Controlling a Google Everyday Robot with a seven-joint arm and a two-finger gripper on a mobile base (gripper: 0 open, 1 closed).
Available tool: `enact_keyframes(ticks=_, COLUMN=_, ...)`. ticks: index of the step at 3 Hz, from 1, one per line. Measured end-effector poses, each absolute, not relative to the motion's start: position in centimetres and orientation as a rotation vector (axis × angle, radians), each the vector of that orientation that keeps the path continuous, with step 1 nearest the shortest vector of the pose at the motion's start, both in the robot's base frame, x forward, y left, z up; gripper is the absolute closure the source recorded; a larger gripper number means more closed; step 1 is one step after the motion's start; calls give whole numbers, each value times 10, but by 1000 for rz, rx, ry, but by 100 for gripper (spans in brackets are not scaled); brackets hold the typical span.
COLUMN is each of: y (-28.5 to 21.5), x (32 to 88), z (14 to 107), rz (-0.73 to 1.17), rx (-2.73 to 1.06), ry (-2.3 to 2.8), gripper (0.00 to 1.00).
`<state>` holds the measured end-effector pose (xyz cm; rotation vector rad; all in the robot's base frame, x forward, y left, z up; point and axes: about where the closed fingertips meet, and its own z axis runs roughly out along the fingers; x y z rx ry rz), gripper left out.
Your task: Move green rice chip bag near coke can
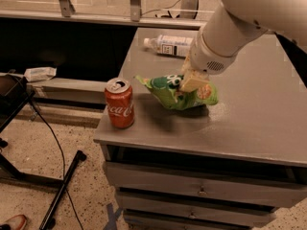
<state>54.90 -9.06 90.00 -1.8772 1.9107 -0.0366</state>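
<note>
The green rice chip bag [177, 94] is crinkled and lies low over the grey cabinet top [249, 123], just right of the coke can [119, 103]. The can stands upright at the front left corner of the top. My gripper [193, 82] comes down from the upper right on a thick white arm and is opening at the top of the bag. Its lower fingers are hidden in the bag's folds. Almost no bare top separates the bag's left tip from the can.
A clear plastic bottle [169, 45] with a white label lies on its side at the back of the top. The cabinet has drawers [201, 190] below. A black stand leg [62, 190] and cable are on the floor at the left.
</note>
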Motion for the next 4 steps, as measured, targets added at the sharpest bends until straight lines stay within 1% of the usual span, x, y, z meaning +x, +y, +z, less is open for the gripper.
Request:
enact_keyframes(ticks=1, y=-81, x=539, z=906, rz=-10, rx=-1894, ry=1875, gripper=4)
enact_keyframes(ticks=2, y=-80, x=539, z=906, rz=-10, rx=-1894, ry=1875, gripper=0)
enact_keyframes(ticks=3, y=-103, x=537, z=913, rz=36, rx=-1843, ry=1884, gripper=0)
enact_keyframes(ticks=4, y=-158, x=525, z=931, rz=37, rx=-1706, ry=1939, gripper=0)
